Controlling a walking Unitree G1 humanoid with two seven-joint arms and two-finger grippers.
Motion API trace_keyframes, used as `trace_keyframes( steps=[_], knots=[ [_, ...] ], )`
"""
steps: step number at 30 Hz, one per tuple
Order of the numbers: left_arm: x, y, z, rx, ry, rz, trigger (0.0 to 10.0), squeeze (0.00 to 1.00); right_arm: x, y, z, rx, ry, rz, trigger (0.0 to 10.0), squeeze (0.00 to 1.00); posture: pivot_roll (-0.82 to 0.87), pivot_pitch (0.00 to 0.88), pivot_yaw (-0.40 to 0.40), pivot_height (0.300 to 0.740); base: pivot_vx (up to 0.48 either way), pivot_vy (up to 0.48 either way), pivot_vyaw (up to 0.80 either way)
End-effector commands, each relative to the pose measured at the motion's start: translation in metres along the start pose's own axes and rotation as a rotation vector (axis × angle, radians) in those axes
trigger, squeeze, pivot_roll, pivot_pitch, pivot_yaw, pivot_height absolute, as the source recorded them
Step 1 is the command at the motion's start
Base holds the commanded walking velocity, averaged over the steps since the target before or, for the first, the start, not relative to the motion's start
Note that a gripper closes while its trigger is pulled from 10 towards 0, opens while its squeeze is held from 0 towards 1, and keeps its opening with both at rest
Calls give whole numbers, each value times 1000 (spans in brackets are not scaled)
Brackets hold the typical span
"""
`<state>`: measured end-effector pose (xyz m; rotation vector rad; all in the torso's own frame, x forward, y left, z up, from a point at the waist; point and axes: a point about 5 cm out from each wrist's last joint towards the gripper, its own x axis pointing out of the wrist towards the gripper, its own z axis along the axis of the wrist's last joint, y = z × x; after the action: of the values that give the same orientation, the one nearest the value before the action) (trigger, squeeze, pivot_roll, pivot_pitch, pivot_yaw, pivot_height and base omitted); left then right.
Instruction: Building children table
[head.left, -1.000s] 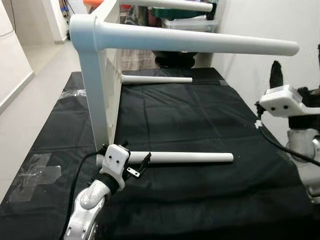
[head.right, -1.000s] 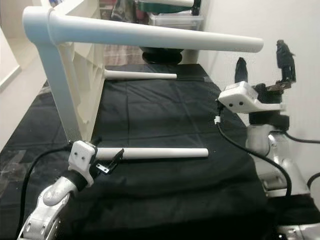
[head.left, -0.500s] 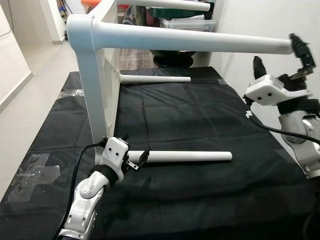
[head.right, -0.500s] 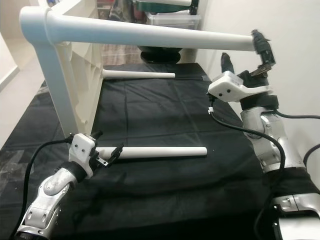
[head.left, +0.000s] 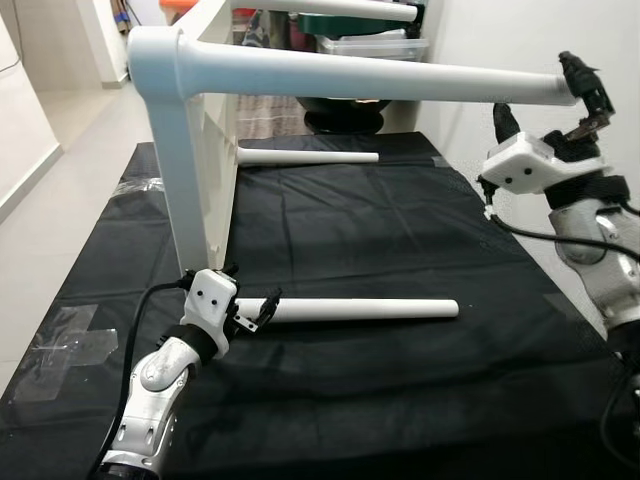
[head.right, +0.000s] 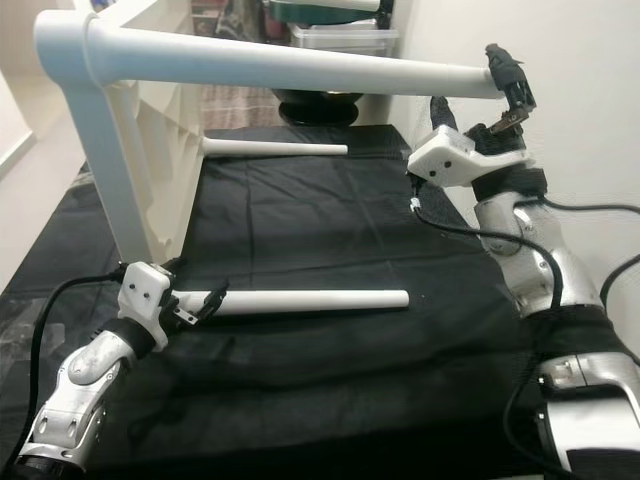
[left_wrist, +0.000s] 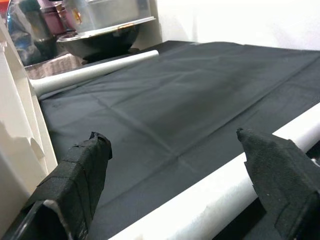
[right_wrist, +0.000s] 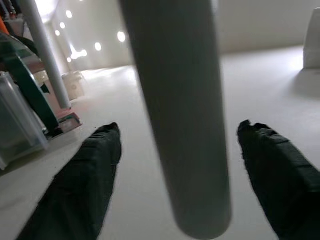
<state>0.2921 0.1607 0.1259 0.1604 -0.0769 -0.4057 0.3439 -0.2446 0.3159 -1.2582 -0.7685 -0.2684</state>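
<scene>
White plastic: your table (head.left: 190, 150) lies on its side on the black cloth (head.left: 380, 240), legs running crosswise toward your right. Your right gripper (head.right: 478, 92) is spread around the tip of the upper leg (head.left: 380, 80), not yet clamped. Your left gripper (head.left: 255, 312) is open at the near end of the lower leg (head.left: 360, 310), whose long axis points right. No writing shows anywhere.
</scene>
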Motion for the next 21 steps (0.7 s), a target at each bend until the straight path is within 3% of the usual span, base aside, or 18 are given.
trace_keyframes(
  steps=[1,16,21],
  knots=[
    [-1,11,-1,1,5,27,10000,0,2,3,2,-1,-26,38,0,0,9,0,-58,740,0,0,0],
    [6,15,-5,8,13,13,10000,0,7,11,7,39,-74,105,0,0,-3,0,-50,740,0,0,0],
    [7,18,-6,2,19,25,10000,0,8,12,2,78,-36,110,0,0,-7,0,-48,740,0,0,0]
  ],
)
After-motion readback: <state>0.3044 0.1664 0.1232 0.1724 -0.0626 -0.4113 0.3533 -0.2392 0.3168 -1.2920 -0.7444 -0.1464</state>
